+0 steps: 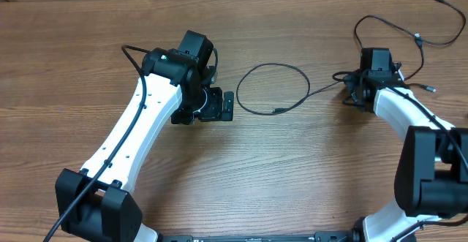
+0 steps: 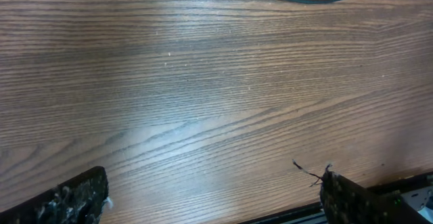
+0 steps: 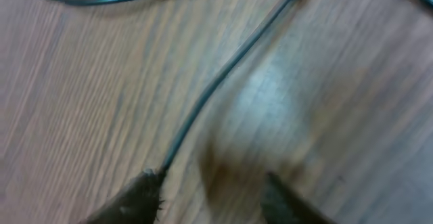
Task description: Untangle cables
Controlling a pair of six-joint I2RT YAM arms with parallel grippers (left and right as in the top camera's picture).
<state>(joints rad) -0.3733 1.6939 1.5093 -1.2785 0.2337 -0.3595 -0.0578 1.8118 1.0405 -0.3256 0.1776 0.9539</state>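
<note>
- Three thin black cables lie on the table [image 1: 234,183]. One looped cord [image 3: 203,107] runs out from the right gripper [image 3: 211,183]. The other two [image 1: 398,28] trail away on the far side of the right gripper and seem to cross close beside it.
- Right gripper's jaws stand part-way apart, with a gap far wider than the cord. The cord meets the tip of one finger [image 3: 152,187], not the middle of the gap. I judge that it could slip past that fingertip if the jaws come together, leaving the grip empty.
- Should the pinch land, a pull may drag the other two cords along, since all three seem bunched right at the right gripper. That would tighten the tangle, not free it.
- Blur in the wrist view means I cannot tell whether a second cord lies under the fingers. Pinching two at once would defeat the separation.
- Left gripper [image 2: 213,193] is well apart from the right gripper, beyond the loop. Its jaws are spread wide over bare wood and hold nothing. With nothing pinning the loop, its free plug end may simply slide along with any pull.
</note>
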